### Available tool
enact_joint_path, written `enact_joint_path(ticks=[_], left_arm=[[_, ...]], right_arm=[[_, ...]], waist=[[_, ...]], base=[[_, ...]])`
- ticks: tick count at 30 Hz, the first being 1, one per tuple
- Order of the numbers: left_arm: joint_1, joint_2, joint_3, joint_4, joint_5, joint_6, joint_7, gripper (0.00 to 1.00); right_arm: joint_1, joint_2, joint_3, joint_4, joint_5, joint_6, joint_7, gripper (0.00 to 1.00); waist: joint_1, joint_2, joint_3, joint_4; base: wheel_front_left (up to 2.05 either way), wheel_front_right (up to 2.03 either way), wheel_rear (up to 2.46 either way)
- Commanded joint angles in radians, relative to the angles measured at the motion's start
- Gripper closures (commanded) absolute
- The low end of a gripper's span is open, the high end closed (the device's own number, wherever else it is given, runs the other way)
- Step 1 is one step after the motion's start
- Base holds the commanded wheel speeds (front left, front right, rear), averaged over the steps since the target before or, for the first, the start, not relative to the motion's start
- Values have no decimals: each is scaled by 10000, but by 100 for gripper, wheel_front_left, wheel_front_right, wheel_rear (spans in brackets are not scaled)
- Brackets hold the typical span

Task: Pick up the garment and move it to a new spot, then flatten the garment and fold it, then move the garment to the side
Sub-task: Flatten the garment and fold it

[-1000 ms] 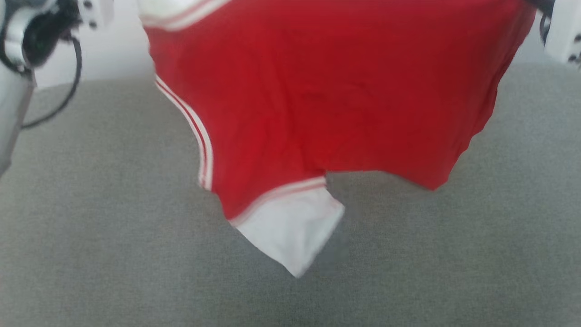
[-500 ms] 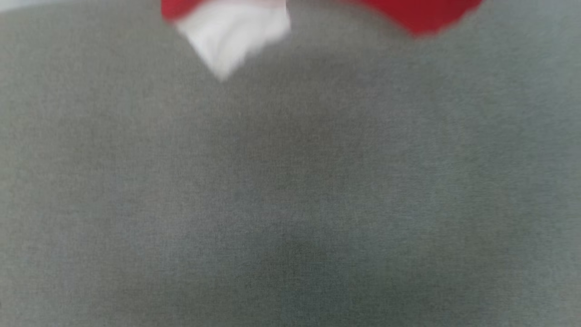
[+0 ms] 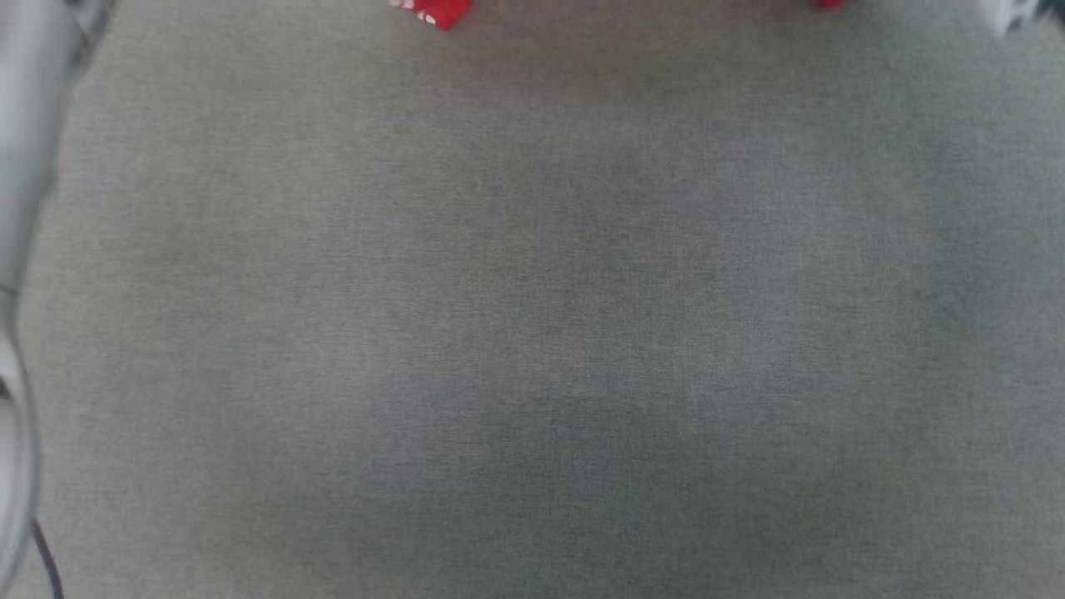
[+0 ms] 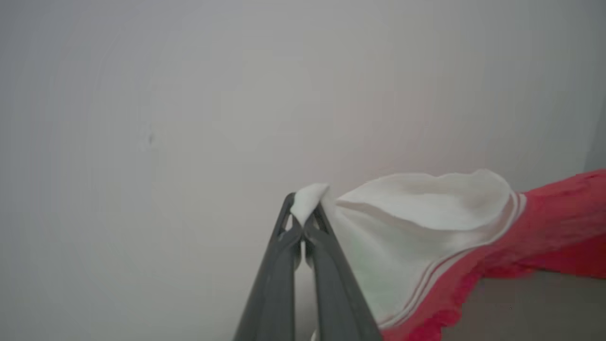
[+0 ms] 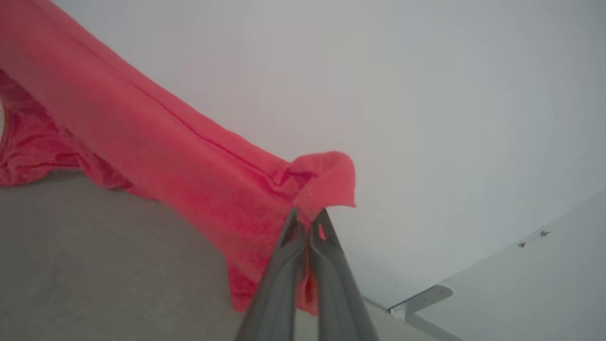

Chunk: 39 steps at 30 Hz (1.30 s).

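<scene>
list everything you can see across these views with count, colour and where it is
garment: one, red with a white sleeve, held up between the two grippers
surface: one, grey, cloth-textured, below the garment
wall: one, pale, behind the garment
panel: one, white, lower right of the right wrist view
left gripper: one, dark, shut on the white sleeve
right gripper: one, dark, shut on a red edge
left forearm: one, pale, left edge of the head view
cable: one, dark, lower left corner of the head view
</scene>
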Motion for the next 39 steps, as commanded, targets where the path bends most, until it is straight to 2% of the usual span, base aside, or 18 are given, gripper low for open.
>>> enact_joint_path(ticks=[1, 3, 5, 6, 10, 16, 20, 30, 34, 36, 39], left_arm=[[412, -44, -67, 138, -303, -81, 371, 100], [954, -119, -269, 233, -672, -141, 1070, 100], [1884, -150, -658, -235, -1643, -154, 2441, 100], [1884, -150, -658, -235, -1643, -154, 2441, 100], [3094, 496, -1260, -1359, -2662, -152, 4174, 100], [4888, 1555, -1484, -3419, -3526, -28, 5386, 100], [6231, 2251, -1587, -5175, -3910, 638, 6044, 100], [9678, 4030, -1937, -10010, -4603, 3050, 7112, 100], [10744, 4300, -2210, -11091, -4739, 3636, 7191, 100], [11194, 4227, -2279, -11376, -4915, 3850, 7060, 100], [11809, 4076, -2555, -11584, -5080, 3952, 6999, 100]], right_arm=[[280, -82, 208, -189, 286, -15, 119, 100], [679, -333, 503, -421, 674, -16, 285, 100], [1230, -634, 822, -839, 1333, -16, 540, 100], [1230, -634, 822, -839, 1333, -16, 540, 100], [1936, -1004, 1082, -1468, 2249, -15, 983, 100], [3191, -1773, 1323, -2692, 3380, -15, 1731, 100], [4231, -2317, 1393, -3601, 3941, -15, 2170, 100], [7021, -3516, 999, -5653, 4794, -15, 2862, 100], [8042, -3918, 811, -6321, 4953, -15, 3135, 100], [8592, -4040, 720, -6616, 5202, -15, 3316, 100], [9350, -4194, 650, -7048, 5452, -15, 3589, 100]], waist=[[0, -1, -121, 90], [0, -1, -267, 169], [0, -1, -503, 240], [0, -1, -503, 240], [0, -1, -817, 286], [0, -1, -1230, 324], [0, -1, -1479, 321], [0, -1, -1738, 166], [0, -1, -1777, 135], [0, -1, -1792, 122], [0, -1, -1813, 116]], base=[[0, 0, 0], [0, 0, 0], [0, 0, 0], [0, 0, 0], [0, 0, 0], [0, 0, 0], [0, 0, 0], [0, 0, 0], [0, 0, 0], [0, 0, 0], [0, 0, 0]])
